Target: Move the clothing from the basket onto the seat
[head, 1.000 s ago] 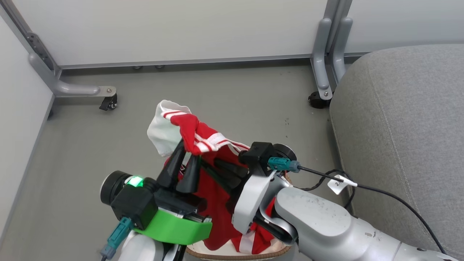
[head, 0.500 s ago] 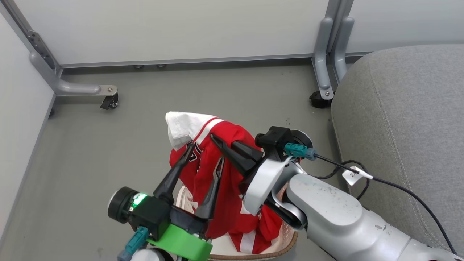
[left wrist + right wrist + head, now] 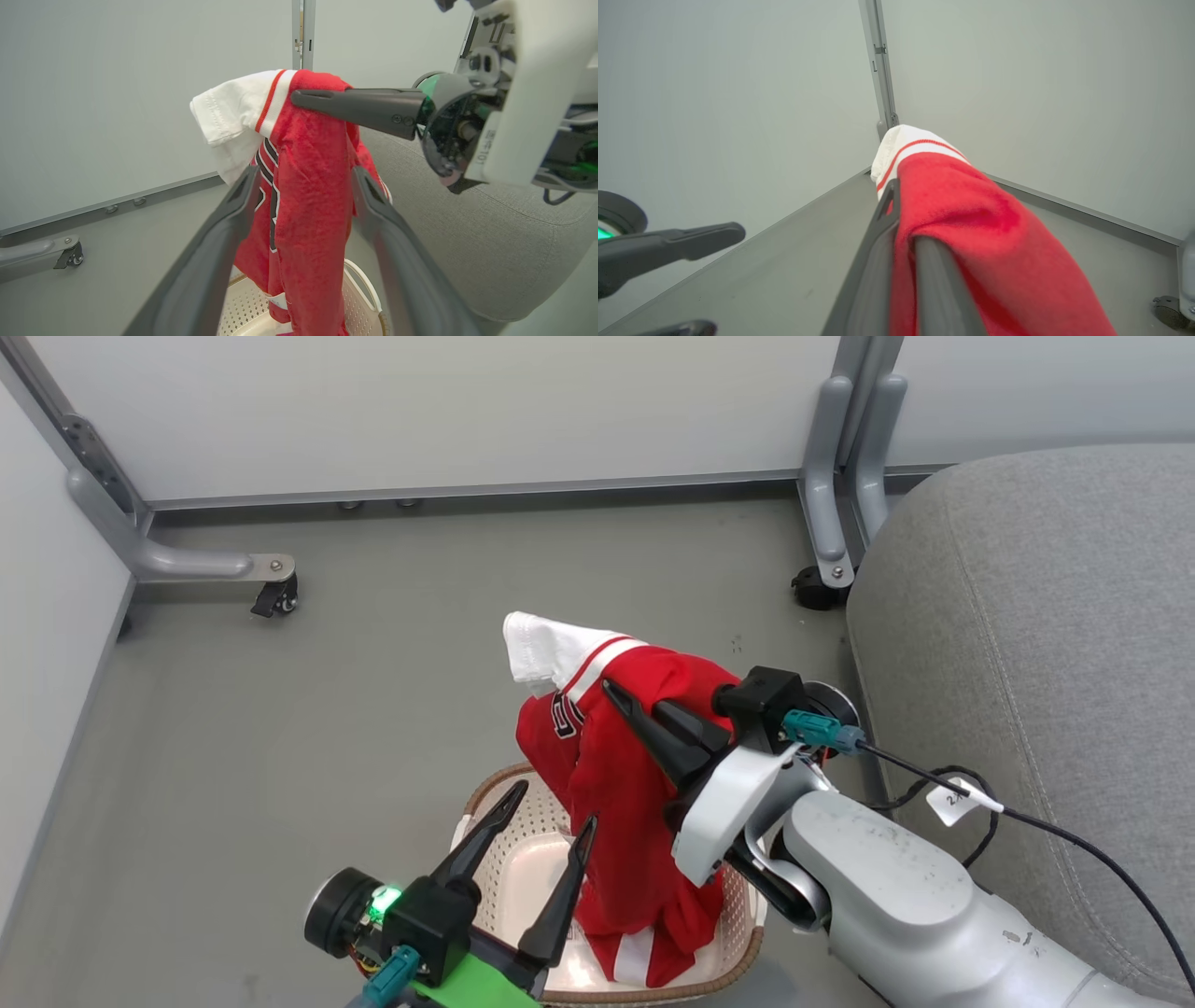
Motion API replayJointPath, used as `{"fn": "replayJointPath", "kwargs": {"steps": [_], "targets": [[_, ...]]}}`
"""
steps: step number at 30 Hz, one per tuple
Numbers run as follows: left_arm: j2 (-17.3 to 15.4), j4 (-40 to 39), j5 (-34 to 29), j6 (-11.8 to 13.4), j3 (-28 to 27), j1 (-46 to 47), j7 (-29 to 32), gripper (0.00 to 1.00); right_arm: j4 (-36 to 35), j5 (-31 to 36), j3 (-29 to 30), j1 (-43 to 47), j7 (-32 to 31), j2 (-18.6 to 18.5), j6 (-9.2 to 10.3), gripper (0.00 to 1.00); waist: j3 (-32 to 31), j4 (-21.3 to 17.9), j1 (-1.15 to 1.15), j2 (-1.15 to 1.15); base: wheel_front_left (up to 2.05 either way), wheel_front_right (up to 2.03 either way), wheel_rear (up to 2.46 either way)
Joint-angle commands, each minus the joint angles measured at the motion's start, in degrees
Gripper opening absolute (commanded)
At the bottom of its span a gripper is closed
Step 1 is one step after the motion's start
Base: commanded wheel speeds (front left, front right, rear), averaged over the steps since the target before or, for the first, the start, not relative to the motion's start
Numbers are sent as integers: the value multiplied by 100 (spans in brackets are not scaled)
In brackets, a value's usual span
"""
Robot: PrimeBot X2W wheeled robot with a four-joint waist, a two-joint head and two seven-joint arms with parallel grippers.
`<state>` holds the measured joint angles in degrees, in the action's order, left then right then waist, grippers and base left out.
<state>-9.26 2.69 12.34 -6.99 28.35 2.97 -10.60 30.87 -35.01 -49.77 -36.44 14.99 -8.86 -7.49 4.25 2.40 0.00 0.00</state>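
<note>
The right gripper (image 3: pixel 613 693) is pinched shut on the clothing (image 3: pixel 625 784), which hangs above the basket (image 3: pixel 478 800), its hem inside. The left gripper (image 3: pixel 554 805), clamped on it a second ago, is now spread wide, empty and lower. The clothing has been carried nearer the seat (image 3: pixel 1027 616).
</note>
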Motion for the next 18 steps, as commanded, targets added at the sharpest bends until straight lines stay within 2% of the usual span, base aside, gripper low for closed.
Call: {"fn": "replayJointPath", "kwargs": {"steps": [1, 10, 18], "targets": [[-29, 46, 13, -8, 24, 9, -1, 100, -30, 57, 51, 68, 27, -11, 0, 0, 29, -65, 0, 0, 0, 0, 0], [-60, 92, 35, 32, 91, 211, -42, 100, -88, 222, 288, 101, 25, -16, 0, 0, 169, -677, 0, 0, 0, 0, 0], [-147, 29, -11, 59, 151, 380, 41, 100, -161, 389, 595, 130, 25, -93, 0, 0, 350, -1537, 0, 0, 0, 0, 0]]}}
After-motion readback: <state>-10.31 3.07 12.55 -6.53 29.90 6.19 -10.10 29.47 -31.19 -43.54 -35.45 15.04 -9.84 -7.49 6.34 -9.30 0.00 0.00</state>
